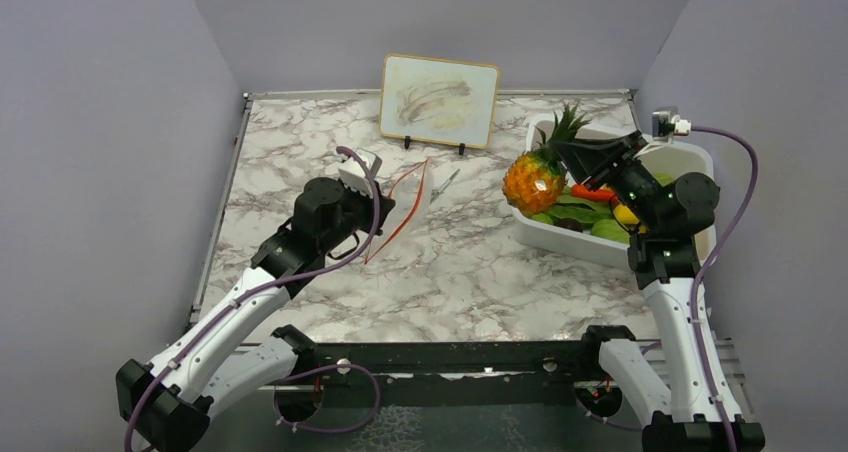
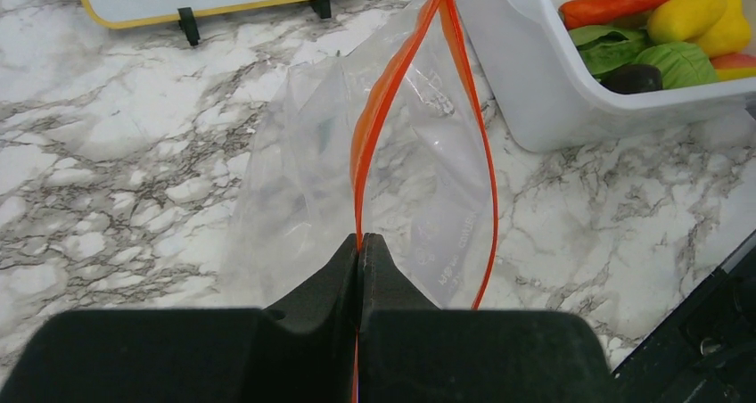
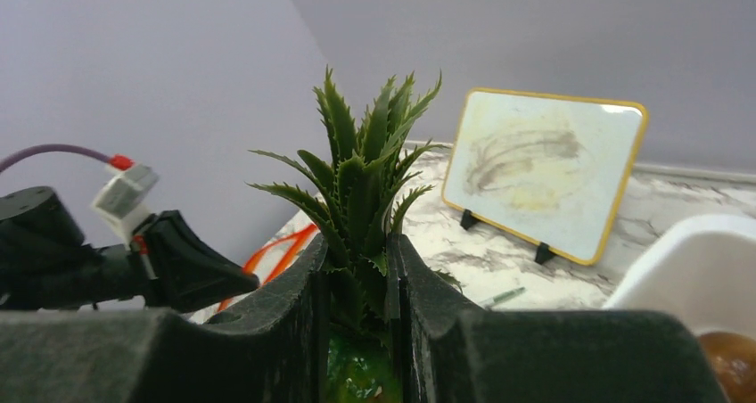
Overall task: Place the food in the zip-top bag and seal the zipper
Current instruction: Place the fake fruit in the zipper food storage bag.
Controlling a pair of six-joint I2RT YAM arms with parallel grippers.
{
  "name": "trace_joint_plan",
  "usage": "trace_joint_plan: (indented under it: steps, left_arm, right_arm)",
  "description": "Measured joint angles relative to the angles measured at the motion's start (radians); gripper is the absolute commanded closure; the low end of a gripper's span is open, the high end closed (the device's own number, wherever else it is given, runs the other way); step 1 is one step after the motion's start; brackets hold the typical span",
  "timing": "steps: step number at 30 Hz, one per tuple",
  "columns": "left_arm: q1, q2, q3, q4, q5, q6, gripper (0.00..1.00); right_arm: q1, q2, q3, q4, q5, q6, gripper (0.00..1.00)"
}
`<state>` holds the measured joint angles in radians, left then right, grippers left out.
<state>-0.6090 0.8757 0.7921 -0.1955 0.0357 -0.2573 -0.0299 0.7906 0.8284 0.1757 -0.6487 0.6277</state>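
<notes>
Lying open across the near and middle of the marble table (image 1: 470,282), giving a broad lane between the zip-top bag (image 1: 408,200) and the white bin (image 1: 560,237); narrowing farther back around a thin grey stick (image 1: 446,182) and a propped board (image 1: 440,100); crowding the bin's left rim with the pineapple (image 1: 533,180); gaping only slightly at the bag's zipper (image 2: 362,153)

The top camera hangs high over the near edge of the white-and-grey marbled surface (image 1: 470,272), looking down and forward across all of it. The left wrist camera sits just behind the left pincer (image 2: 361,240), tilted down, close on the clear plastic zip-top bag (image 2: 428,153) ahead of its tips. The right wrist camera looks level past the right pincer (image 3: 357,242), very near the green crown of the spiky orange toy pineapple (image 3: 365,180). All three share the yellow-framed whiteboard (image 1: 440,100) beyond the pincers.
</notes>
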Motion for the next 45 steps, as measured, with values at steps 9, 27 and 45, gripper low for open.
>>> trace_joint_plan:
  steps: [9, 27, 45]
  left_arm:
    - [0.0, 0.067, 0.011, -0.006, 0.095, -0.07, 1.0]
    - [0.0, 0.087, 0.016, -0.005, 0.188, -0.218, 1.0]
    - [0.003, 0.114, 0.17, -0.107, 0.249, -0.292, 1.0]
  right_arm:
    - [0.212, 0.03, 0.0, 0.093, 0.039, -0.005, 0.88]
    - [0.679, 0.304, 0.08, 0.321, 0.282, -0.151, 0.89]
    - [0.776, 0.307, -0.235, 0.718, 0.385, -0.437, 0.86]
